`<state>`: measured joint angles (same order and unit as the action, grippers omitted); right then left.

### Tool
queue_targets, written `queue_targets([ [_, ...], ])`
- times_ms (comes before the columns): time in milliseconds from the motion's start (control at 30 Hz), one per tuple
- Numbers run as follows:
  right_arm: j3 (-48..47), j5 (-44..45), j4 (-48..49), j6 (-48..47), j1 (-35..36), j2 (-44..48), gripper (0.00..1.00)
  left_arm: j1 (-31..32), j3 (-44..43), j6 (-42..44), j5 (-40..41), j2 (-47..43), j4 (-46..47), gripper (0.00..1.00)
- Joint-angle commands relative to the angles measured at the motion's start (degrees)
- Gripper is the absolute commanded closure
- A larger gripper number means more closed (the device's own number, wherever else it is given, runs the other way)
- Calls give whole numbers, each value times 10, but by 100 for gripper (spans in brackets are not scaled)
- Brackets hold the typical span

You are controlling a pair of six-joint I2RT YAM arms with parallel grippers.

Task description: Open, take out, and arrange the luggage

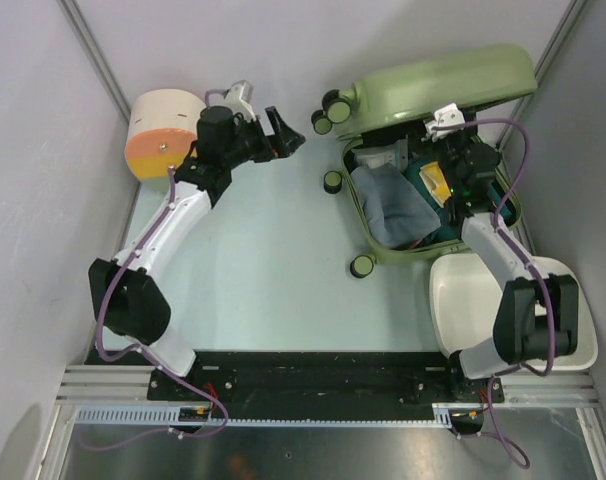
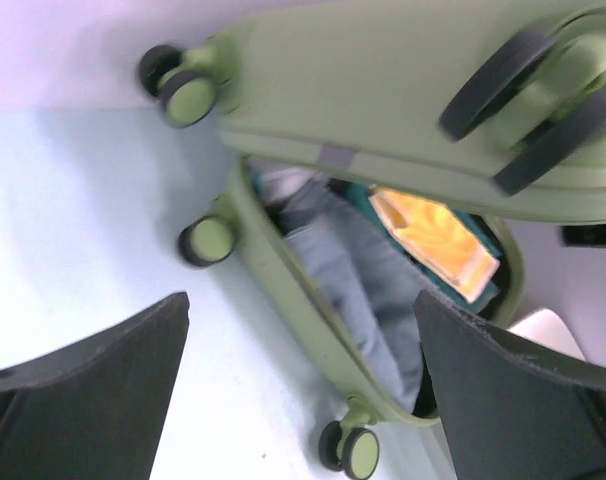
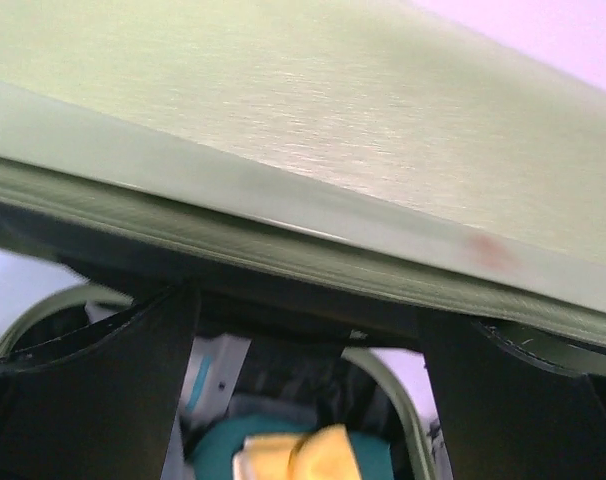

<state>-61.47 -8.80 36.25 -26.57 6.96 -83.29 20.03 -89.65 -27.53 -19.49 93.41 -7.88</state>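
Observation:
The pale olive-green luggage (image 1: 433, 85) lies at the back right with its lid half raised over the base. Inside are a grey cloth (image 1: 388, 205), a teal item and a yellow item (image 1: 435, 180). My right gripper (image 1: 461, 150) is open, reaching in under the lid's edge. In the right wrist view the lid (image 3: 333, 100) spans the frame just above the gripper (image 3: 308, 380), with the yellow item (image 3: 303, 455) below. My left gripper (image 1: 283, 132) is open and empty, left of the luggage wheels (image 1: 328, 115). Its wrist view shows the luggage (image 2: 403, 100) and grey cloth (image 2: 353, 280) ahead of the gripper (image 2: 303, 400).
A round cream-and-orange drum-shaped container (image 1: 163, 130) stands at the back left, beside the left arm. A white oval basin (image 1: 463, 300) sits at the front right, under the right arm. Grey walls close in on both sides.

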Motion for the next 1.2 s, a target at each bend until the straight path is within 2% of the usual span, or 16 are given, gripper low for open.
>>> queue_targets([
  [0,-79,28,131,-16,10,-60,7,7,42,-74,124,4,9,1],
  [233,-192,48,190,-51,19,-169,4,59,21,-118,132,111,10,1],
  [533,-422,80,157,-74,11,-322,3,133,-69,-139,127,251,17,2],
  [667,-482,83,143,-88,9,-361,2,158,-98,-130,119,302,22,6],
  [767,-511,86,136,-96,3,-380,2,172,-147,-99,102,348,28,23],
  [800,-517,87,131,-96,-2,-384,1,174,-156,-83,83,362,30,33],
  [867,-533,88,120,-95,-10,-392,1,177,-186,-64,62,395,36,47],
  [900,-537,88,117,-96,-18,-393,1,178,-196,-38,40,403,37,58],
  [1000,-540,77,103,-96,-35,-394,1,196,-228,35,40,422,39,75],
  [1167,-554,67,90,-111,-59,-406,1,216,-257,113,38,433,38,81],
])
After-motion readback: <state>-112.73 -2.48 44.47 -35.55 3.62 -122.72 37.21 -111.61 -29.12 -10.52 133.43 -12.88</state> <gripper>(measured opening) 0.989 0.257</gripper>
